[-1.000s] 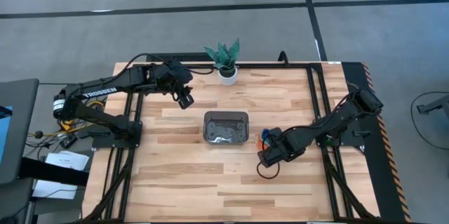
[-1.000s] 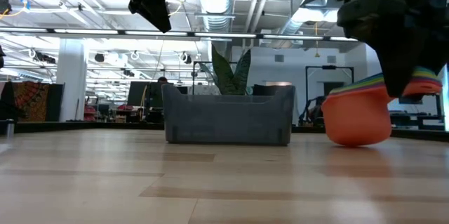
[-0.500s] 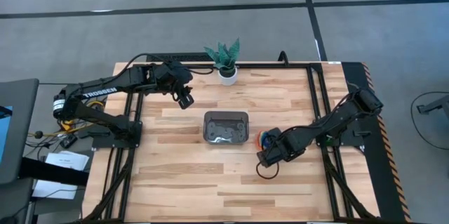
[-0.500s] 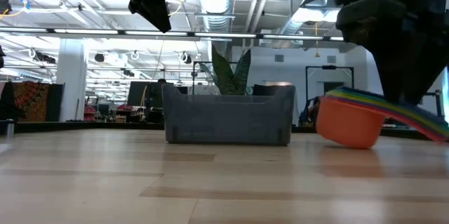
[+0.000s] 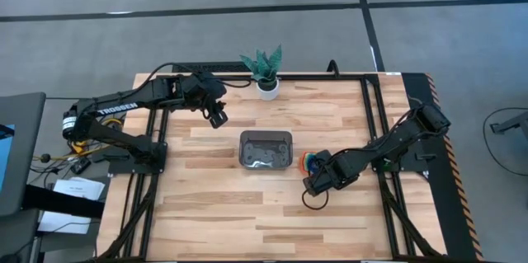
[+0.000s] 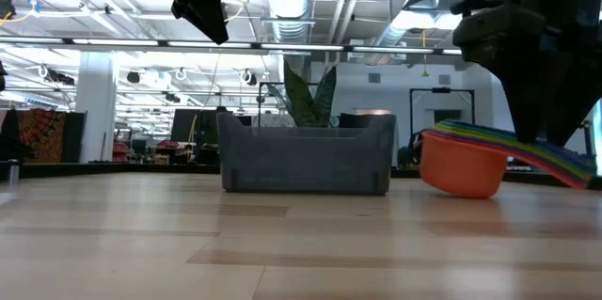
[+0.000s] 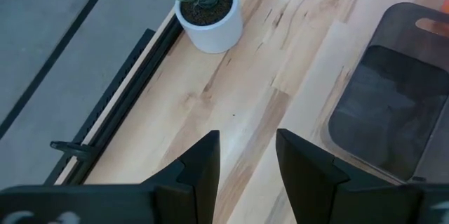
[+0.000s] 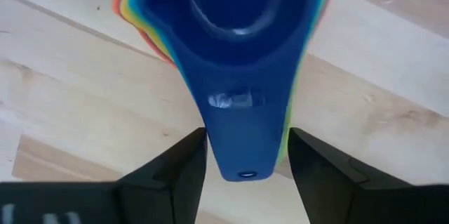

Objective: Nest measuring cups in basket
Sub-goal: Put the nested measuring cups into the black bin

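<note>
Between the right jaws [image 8: 247,164] lies the flat handle of the cup stack [image 8: 231,34], dark blue cup on top, with the rainbow of rims below it showing at the edges. The two fingers [image 8: 165,171] stand a little apart from the handle on both sides, a sliver of wood visible between each finger and the plastic; jaws read as parted, no grip on the handle. Low view agrees: the orange bottom cup sits on the worktop [image 6: 282,244], tipped slightly, handles sloping down beneath the jaws. Judgement: stack set down outside the basket, likely for a re-grip, since a pinch on the handle end alone lets the bowls droop.

Just ahead of the bowls, past the stack, stands the basket [image 5: 266,148], close beside the cups but not touching as far as the high view shows. Its floor looks dark; contents cannot be told. Nesting appears done, placing in the basket not yet.

Left jaws [image 7: 245,161] hang high over the worktop, narrowly parted and holding nothing, between the basket's far corner and the potted plant [image 7: 209,10]. That arm waits, clear of the right arm's path.
</note>
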